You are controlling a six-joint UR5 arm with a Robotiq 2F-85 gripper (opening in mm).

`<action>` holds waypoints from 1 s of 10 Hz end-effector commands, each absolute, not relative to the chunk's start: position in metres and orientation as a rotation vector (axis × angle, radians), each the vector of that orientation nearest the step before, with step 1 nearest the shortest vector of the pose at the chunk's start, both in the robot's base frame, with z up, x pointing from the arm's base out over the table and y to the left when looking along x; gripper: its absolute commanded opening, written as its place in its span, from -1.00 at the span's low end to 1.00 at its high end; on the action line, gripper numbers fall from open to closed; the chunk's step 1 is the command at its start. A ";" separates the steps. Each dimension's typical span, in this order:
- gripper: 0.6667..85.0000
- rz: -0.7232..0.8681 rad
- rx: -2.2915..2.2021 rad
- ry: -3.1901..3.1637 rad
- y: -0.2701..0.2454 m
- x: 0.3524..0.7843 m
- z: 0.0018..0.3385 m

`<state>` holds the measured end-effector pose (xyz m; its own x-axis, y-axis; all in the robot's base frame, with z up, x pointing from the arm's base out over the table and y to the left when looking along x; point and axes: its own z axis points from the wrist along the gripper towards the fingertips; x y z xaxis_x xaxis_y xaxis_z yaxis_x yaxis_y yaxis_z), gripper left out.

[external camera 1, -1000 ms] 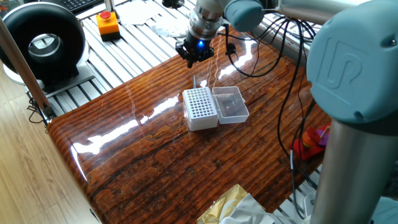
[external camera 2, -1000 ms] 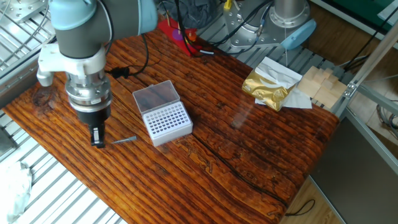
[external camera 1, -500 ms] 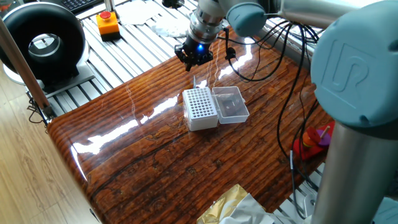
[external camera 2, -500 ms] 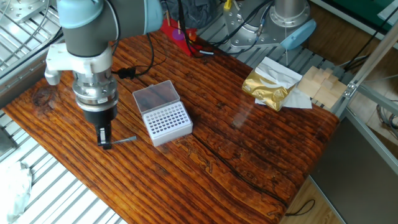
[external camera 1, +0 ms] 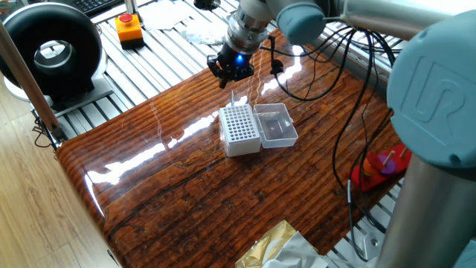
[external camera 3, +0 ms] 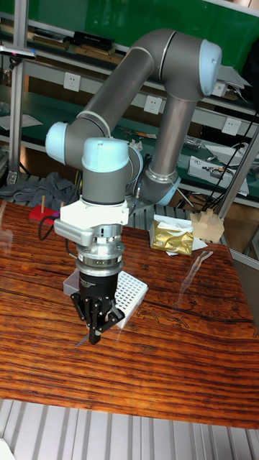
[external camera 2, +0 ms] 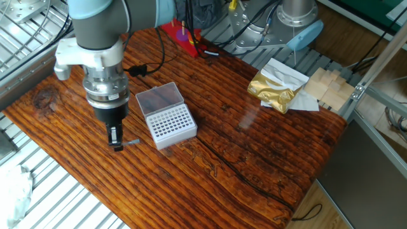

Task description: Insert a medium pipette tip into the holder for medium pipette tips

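Note:
The medium pipette tip (external camera 2: 132, 142) lies flat on the wooden table just left of the holder (external camera 2: 170, 124), a white box with a grid of holes and its clear lid (external camera 2: 159, 98) folded open behind it. My gripper (external camera 2: 117, 144) points down, slightly tilted, at the tip's left end and hides that end. In the tall fixed view my gripper (external camera 3: 94, 336) shows its fingers drawn together to a point with nothing between them, and the holder (external camera 3: 132, 290) sits right behind it. Seen from the opposite side, my gripper (external camera 1: 230, 72) hangs beyond the tip (external camera 1: 233, 97) and the holder (external camera 1: 239, 128).
A red stand (external camera 2: 179, 32) sits at the table's back edge. A gold foil bag (external camera 2: 275, 87) and wooden blocks (external camera 2: 325, 85) lie to the right. Black cables (external camera 1: 338, 112) trail over the table near the arm. An orange button box (external camera 1: 129, 28) stands off the table.
My gripper has slid sideways towards the holder, from clear of the tip to over its left end. The tip and the holder have not moved.

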<state>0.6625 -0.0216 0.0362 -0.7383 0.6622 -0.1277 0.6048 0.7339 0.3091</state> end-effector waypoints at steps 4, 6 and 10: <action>-0.99 0.313 0.912 2.689 -0.034 0.650 0.021; -0.99 0.286 0.882 2.718 -0.039 0.639 0.021; -0.99 0.278 0.884 2.728 -0.038 0.636 0.024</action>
